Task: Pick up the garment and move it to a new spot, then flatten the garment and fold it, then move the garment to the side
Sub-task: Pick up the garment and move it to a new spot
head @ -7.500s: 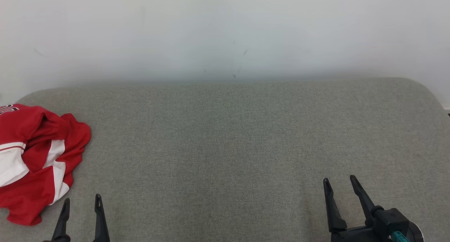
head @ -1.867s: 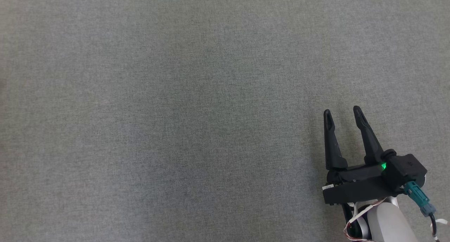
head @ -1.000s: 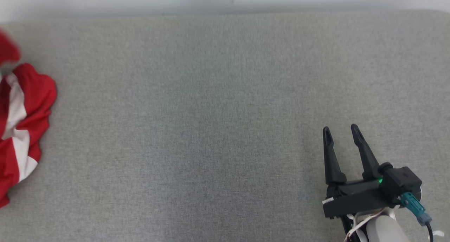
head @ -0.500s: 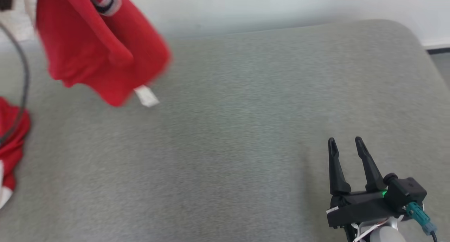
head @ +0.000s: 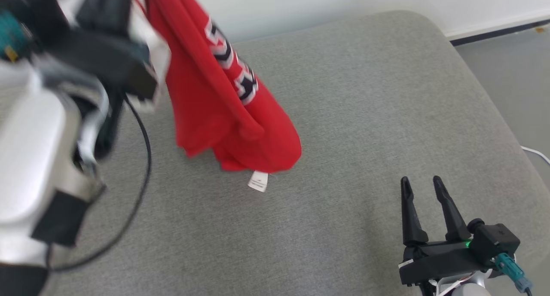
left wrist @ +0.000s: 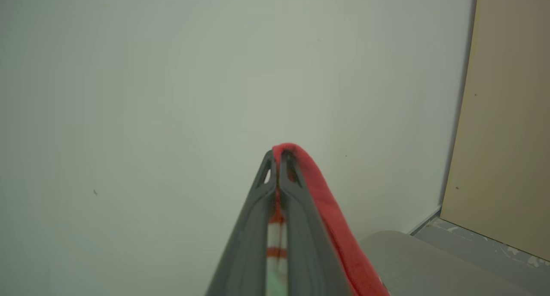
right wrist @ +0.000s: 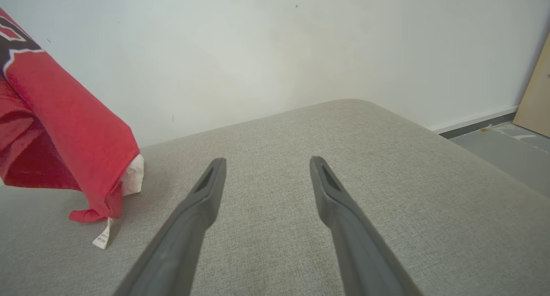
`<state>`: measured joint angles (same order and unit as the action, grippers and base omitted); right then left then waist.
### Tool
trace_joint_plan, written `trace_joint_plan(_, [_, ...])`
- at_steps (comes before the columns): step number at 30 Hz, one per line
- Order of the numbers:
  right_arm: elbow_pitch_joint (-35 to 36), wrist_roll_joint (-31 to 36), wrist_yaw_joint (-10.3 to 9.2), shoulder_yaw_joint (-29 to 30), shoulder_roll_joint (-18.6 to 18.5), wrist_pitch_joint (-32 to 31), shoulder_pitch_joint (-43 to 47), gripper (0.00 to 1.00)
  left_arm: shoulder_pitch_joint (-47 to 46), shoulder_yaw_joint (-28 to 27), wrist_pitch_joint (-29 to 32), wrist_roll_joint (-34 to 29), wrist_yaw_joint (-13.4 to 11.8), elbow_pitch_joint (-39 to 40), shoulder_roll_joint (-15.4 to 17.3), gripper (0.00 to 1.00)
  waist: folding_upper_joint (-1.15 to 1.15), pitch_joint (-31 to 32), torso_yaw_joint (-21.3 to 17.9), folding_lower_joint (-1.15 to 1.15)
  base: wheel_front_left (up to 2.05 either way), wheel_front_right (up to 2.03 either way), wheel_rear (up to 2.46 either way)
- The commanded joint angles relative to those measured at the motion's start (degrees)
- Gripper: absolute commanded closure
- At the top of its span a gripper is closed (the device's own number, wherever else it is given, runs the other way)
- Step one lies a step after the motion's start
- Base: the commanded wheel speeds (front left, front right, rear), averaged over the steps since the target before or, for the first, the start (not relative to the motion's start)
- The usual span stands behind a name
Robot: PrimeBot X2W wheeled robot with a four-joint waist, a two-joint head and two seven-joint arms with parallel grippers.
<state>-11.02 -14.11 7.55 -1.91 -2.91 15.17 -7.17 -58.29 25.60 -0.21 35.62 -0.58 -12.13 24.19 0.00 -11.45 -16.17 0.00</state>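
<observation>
The red garment (head: 223,107), with black-and-white lettering and a white tag (head: 258,182), hangs above the grey cushioned surface (head: 365,115); its lowest folds are near or on the cushion. In the left wrist view my left gripper (left wrist: 277,156) is shut on a red edge of the garment (left wrist: 335,227), held high against the wall. My pale left forearm (head: 38,137) shows blurred at the left of the head view. My right gripper (head: 421,184) rests open at the lower right, apart from the cloth. Its wrist view shows the garment (right wrist: 64,128) hanging to the left of the open fingers (right wrist: 202,197).
The cushion's rounded right edge drops to a grey floor (head: 515,72) with a white cable (head: 535,154). A black cable (head: 142,158) loops from my left arm. A white wall stands behind, and a beige panel (left wrist: 507,115) at the right.
The garment has risen off the cushion's left end in my left gripper and swung right toward the middle. The head camera has turned right. The right gripper stays open but has shifted and turned a little.
</observation>
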Motion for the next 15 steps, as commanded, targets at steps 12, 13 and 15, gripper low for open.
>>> trace_joint_plan(12, [-0.65,-0.13,-0.12,-2.32,0.06,0.14,-0.36,0.0,21.87,5.88,-7.93,2.44,1.31,-15.91,-5.92,1.0,0.0,0.27,-3.4,0.0,0.0,0.0,0.0])
trace_joint_plan(13, [-0.72,0.08,-0.12,-1.96,0.04,0.14,-0.22,0.0,22.22,6.68,-8.26,2.19,1.74,-17.35,-6.53,1.0,0.0,0.39,-3.18,0.0,0.0,0.0,0.0])
trace_joint_plan(15, [-0.8,0.58,-0.12,-1.5,0.03,0.14,-0.14,0.0,22.18,7.6,-9.48,1.52,2.49,-19.64,-7.45,0.83,0.0,0.64,-2.63,0.0,0.0,0.0,0.0])
